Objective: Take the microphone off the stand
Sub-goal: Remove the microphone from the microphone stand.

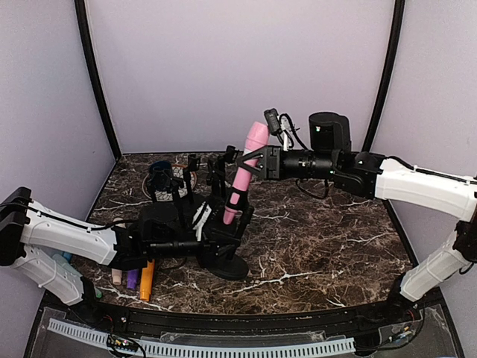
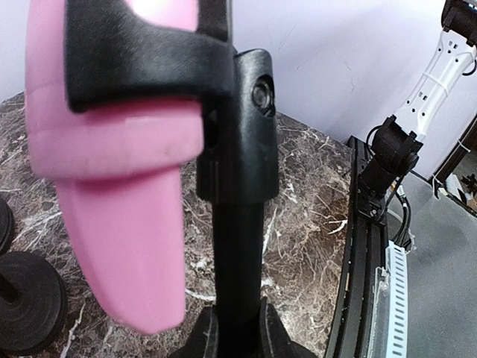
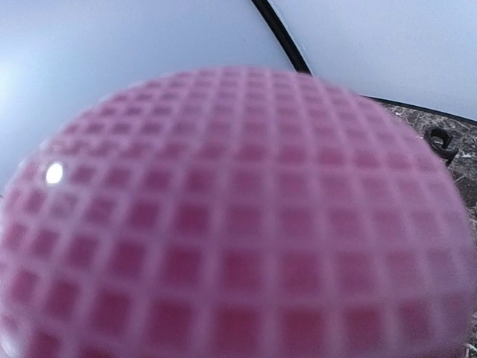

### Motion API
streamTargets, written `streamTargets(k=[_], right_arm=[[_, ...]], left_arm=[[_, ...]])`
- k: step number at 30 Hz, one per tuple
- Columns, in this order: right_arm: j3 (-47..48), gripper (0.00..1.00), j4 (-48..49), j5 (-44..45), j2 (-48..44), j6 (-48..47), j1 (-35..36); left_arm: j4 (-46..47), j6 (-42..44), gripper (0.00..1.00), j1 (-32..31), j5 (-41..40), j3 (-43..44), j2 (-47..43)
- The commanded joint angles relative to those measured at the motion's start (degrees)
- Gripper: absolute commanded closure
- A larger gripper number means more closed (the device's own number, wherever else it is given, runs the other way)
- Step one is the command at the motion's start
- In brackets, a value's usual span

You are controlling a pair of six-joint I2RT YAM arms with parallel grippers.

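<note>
A pink microphone (image 1: 244, 170) stands tilted in the black clip of a black stand (image 1: 223, 262) at the table's middle. My left gripper (image 1: 207, 237) is shut on the stand's pole; in the left wrist view both fingers (image 2: 237, 321) press against the pole (image 2: 237, 261), with the microphone's handle (image 2: 123, 224) and the clip (image 2: 149, 60) just above. My right gripper (image 1: 247, 162) is at the microphone's neck, just under its head. The mesh head (image 3: 238, 216) fills the right wrist view and hides the fingers, but they are shut on the neck.
Other black stands and a dark blue object (image 1: 160, 175) crowd the back left. Coloured markers (image 1: 139, 279) lie near the front left. A black cylinder (image 1: 329, 131) at the back right is part of my right arm. Round black bases (image 2: 30, 298) show at the left wrist view's left edge.
</note>
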Motion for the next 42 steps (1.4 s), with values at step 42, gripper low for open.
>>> streamTargets(k=[42], right_arm=[[-1.17,0.83,14.85,-10.93,-5.91,4.45,-7.76]], left_arm=[[-4.51,2.36,1.00,-0.10,4.98,-3.40,-2.15]])
